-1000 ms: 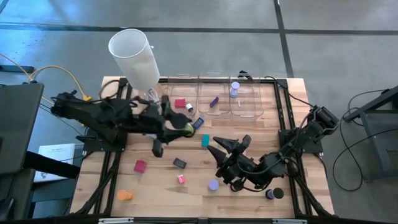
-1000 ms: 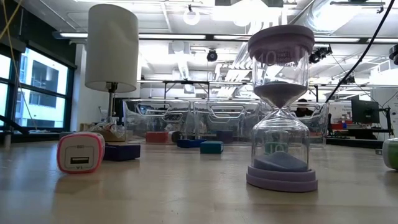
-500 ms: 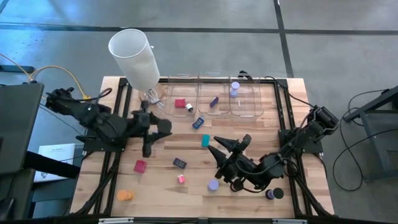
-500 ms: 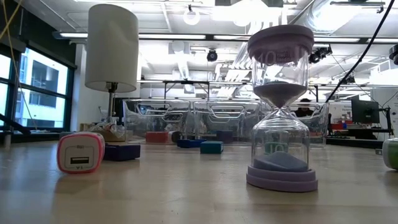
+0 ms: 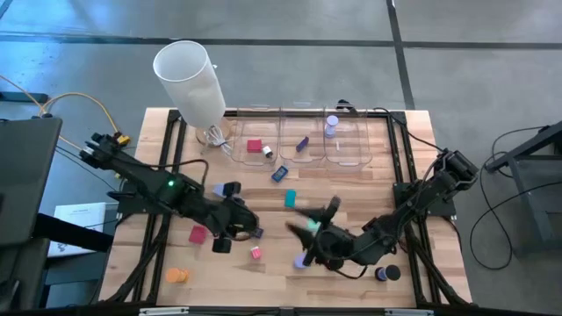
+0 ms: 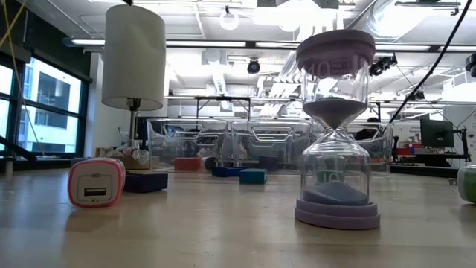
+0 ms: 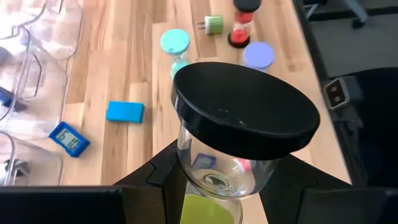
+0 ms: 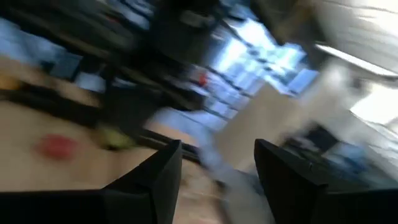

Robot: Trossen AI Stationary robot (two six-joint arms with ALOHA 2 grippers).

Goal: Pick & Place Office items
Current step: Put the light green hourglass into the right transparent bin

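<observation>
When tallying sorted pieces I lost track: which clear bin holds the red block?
The leftmost bin, beside the white cylinder; the other two hold purplish pieces.

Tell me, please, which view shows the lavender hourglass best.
The low view: the lavender hourglass stands whole, side on. The high and left wrist views show only its round cap; the right wrist view shows none of it.

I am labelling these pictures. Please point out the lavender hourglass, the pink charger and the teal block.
lavender hourglass [image 6: 336, 112], low view, glass neck.
pink charger [image 6: 96, 183], low view, front face.
teal block [image 5: 290, 199], high view, top face.
</observation>
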